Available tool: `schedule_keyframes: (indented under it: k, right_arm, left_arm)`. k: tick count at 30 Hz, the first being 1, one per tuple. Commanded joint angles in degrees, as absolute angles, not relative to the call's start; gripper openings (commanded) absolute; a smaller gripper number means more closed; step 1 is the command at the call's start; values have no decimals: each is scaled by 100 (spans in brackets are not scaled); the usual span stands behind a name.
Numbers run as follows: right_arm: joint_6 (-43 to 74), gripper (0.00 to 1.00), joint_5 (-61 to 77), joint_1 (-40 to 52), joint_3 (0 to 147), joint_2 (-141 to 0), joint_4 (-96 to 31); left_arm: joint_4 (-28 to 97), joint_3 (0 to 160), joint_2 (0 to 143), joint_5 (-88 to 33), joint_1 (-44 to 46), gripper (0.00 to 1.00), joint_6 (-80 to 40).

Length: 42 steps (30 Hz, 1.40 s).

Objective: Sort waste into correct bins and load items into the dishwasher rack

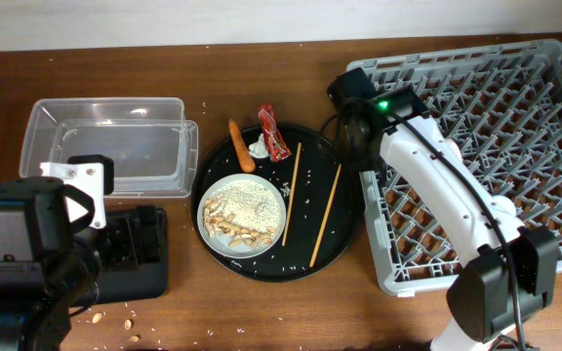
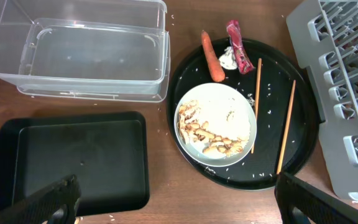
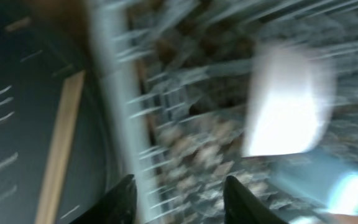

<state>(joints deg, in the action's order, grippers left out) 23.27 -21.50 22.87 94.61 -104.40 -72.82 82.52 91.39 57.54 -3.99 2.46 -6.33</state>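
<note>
A pale round plate (image 1: pixel 242 214) with beige rice and food scraps (image 2: pixel 211 138) sits on the large round black tray (image 1: pixel 344 239). On that tray also lie an orange carrot (image 1: pixel 240 146), a white tissue (image 1: pixel 260 150), a red wrapper (image 1: pixel 273 132) and two wooden chopsticks (image 1: pixel 292 195). The clear tub (image 1: pixel 105 146) and the flat black tray (image 2: pixel 73 155) stand at the left. My left gripper (image 2: pixel 185 205) is open and empty, high above the table. My right gripper (image 3: pixel 185 202) is open over the left edge of the grey rack (image 1: pixel 496 156). Its view is blurred, with a white shape (image 3: pixel 284 106) and a pale blue shape (image 3: pixel 316 180) in the rack.
Loose rice grains lie scattered on the round black tray and on the brown table (image 1: pixel 261 312). The rack's left wall stands right beside the round tray. My left gripper and wrist cover the lower left corner.
</note>
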Motion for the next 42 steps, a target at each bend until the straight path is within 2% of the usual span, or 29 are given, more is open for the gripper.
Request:
schedule_keyframes:
  k: [1, 3, 4, 7, 9, 12, 13, 14, 15, 17, 19, 20, 23, 25, 27, 29, 30, 31, 32, 34, 36, 39, 41, 42]
  right_arm:
    - [2432, 34, 478, 2580, 9026, -10527, -6925]
    - [3175, 34, 565, 2853, 8224, -10551, -6396]
    - [3461, 48, 751, 3050, 7544, -10551, -5756]
    - [4442, 47, 648, 3061, 6466, -10554, -4436]
    - [4886, 47, 580, 2971, 6285, -10554, -4248]
    - [5164, 32, 580, 2952, 6283, -10643, -4045]
    - [5234, 30, 582, 2954, 6283, -10777, -4042]
    - [5260, 10, 757, 2919, 6283, -10927, -4047]
    - [5251, 4, 869, 2836, 6313, -10881, -4071]
    - [4206, 4, 926, 2711, 6694, -10538, -4357]
    - [2193, 4, 1033, 2683, 7535, -9850, -5063]
    - [740, 4, 1046, 2681, 8082, -9485, -5568]
    - [220, 4, -1175, 2244, 8788, -8962, -5909]
    - [-305, 4, -1103, 1905, 8715, -9089, -5918]
    - [-301, 4, -1072, 1393, 8451, -9723, -5887]
    - [-298, 6, -311, 1354, 8449, -10162, -5990]
    - [-222, 41, -279, 1435, 8468, -10119, -6007]
    - [-69, 52, -276, 1496, 8499, -10062, -6034]
    - [368, 57, -102, 1684, 8547, -9920, -6027]
    - [913, 61, 233, 2018, 8545, -9861, -5929]
    - [2178, 63, 342, 2683, 8468, -10057, -5516]
    - [3277, 57, 325, 3210, 8420, -10914, -4827]
    - [3601, 41, 322, 3181, 8420, -11666, -4281]
    - [3614, 40, 318, 3142, 8420, -11828, -4134]
  left_arm:
    - [8241, 9161, 5736, -318, 244, 99, -683]
    - [8243, 9161, 5736, -318, 244, 99, -683]
    - [8241, 9161, 5736, -318, 244, 99, -683]
    - [8241, 9161, 5736, -318, 244, 99, -683]
    - [8241, 9161, 5736, -318, 244, 99, -683]
    - [8241, 9161, 5736, -318, 244, 99, -683]
    - [8241, 9161, 5736, -318, 244, 99, -683]
    - [8243, 9161, 5734, -318, 244, 99, -683]
    - [8241, 9161, 5736, -318, 244, 99, -683]
    - [8241, 9161, 5736, -318, 244, 99, -683]
    - [8241, 9161, 5736, -318, 244, 99, -683]
    - [8241, 9161, 5736, -318, 244, 99, -683]
    - [8241, 9161, 5736, -318, 244, 99, -683]
    - [8241, 9161, 5734, -318, 244, 99, -683]
    - [8241, 9161, 5736, -318, 244, 99, -683]
    - [8241, 9161, 5734, -318, 244, 99, -683]
    - [8241, 9161, 5736, -318, 244, 99, -683]
    - [8241, 9161, 5736, -318, 244, 99, -683]
    - [8241, 9161, 5736, -318, 244, 99, -683]
    - [8241, 9161, 5734, -318, 244, 99, -683]
    - [8241, 9161, 5736, -318, 244, 99, -683]
    - [8241, 9161, 5736, -318, 244, 99, -683]
    - [8241, 9161, 5736, -318, 244, 99, -683]
    - [8241, 9161, 5734, -318, 244, 99, -683]
